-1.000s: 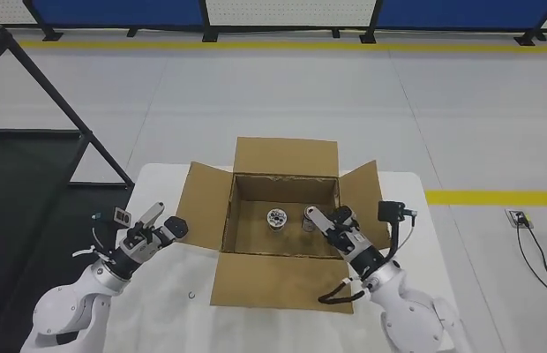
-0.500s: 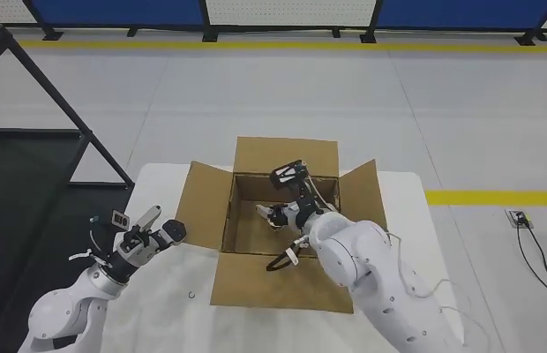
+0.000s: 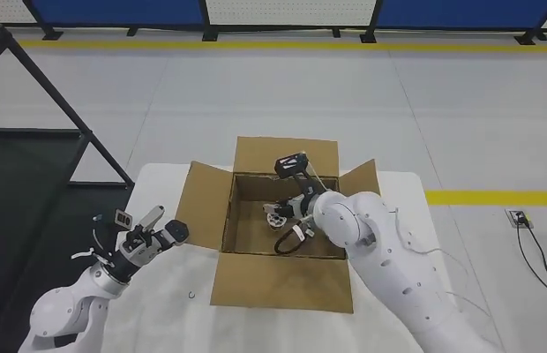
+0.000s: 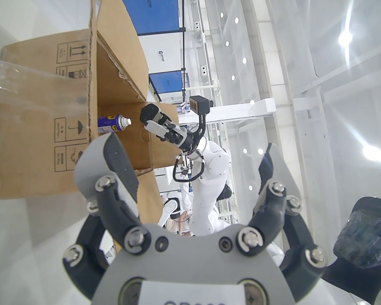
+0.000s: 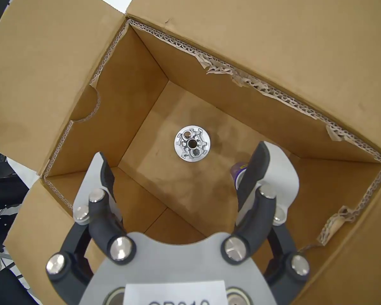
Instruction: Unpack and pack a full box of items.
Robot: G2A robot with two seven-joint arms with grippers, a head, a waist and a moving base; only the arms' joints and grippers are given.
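An open cardboard box (image 3: 282, 284) stands in the middle of the white table (image 3: 159, 190), flaps spread. On its floor lies a round silver metal part (image 5: 192, 143). A blue spray can (image 5: 237, 169) stands beside it, half hidden behind one finger. My right gripper (image 5: 182, 155) hangs open over the box interior (image 3: 275, 214), above the metal part, holding nothing. From the side, the can's white cap (image 4: 126, 122) sits just under the right gripper (image 4: 154, 121). My left gripper (image 3: 172, 231) is open and empty beside the box's left flap (image 4: 192, 153).
A small ring-like object (image 3: 192, 295) lies on the table in front of the left flap. A clear plastic sheet (image 4: 18, 79) lies against the box's outer side. A black metal frame (image 3: 44, 88) stands left of the table.
My right arm has swung from the box's right side over its opening, and its gripper now hangs inside above the metal part. The left arm has barely shifted.
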